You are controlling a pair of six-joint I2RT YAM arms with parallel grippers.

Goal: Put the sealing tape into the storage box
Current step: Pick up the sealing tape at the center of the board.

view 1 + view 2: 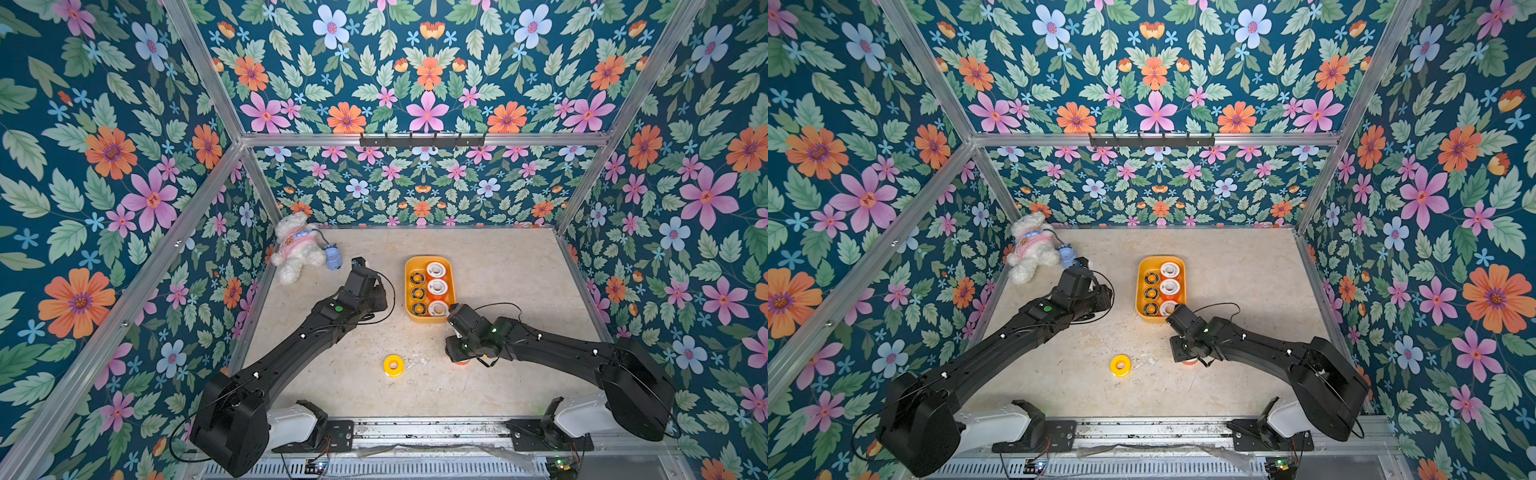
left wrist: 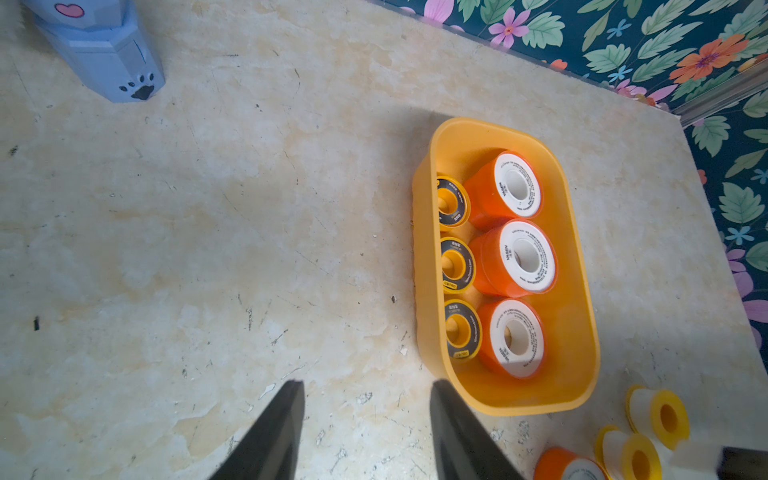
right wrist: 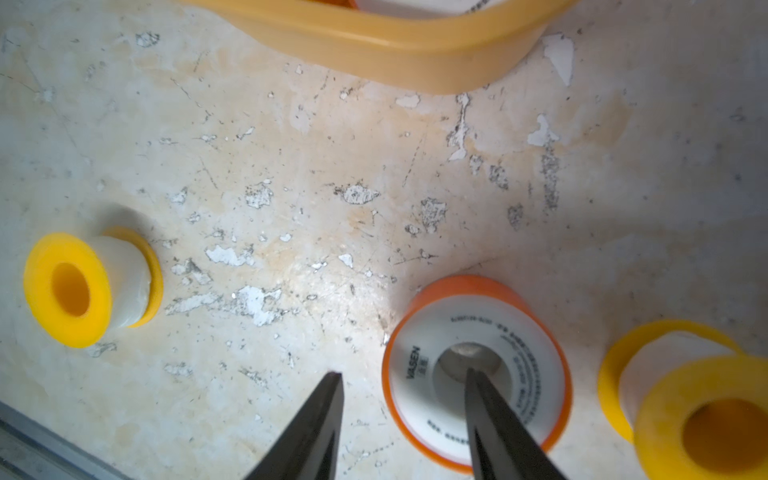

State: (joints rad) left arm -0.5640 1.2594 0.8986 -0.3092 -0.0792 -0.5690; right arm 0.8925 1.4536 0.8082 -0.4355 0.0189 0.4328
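The storage box (image 1: 409, 266) (image 1: 1140, 270) is a yellow tub at mid-table. It holds three black-and-yellow spools (image 2: 455, 266) and three white-faced orange spools (image 2: 523, 257) of sealing tape. Another orange-rimmed spool (image 3: 436, 399) stands on the table in front of the box. My right gripper (image 3: 404, 372) is open over it, one finger above its centre hole and the other outside its rim. Yellow spools (image 3: 83, 286) (image 3: 681, 395) stand on either side of it, and one shows in both top views (image 1: 393, 365) (image 1: 1120, 365). My left gripper (image 2: 366, 382) is open and empty over bare table, left of the box.
A white plush toy (image 1: 297, 247) and a small blue figure (image 2: 104, 54) lie at the back left corner. Floral walls close in the back and both sides. A metal rail (image 1: 415, 428) runs along the front edge between the arm bases.
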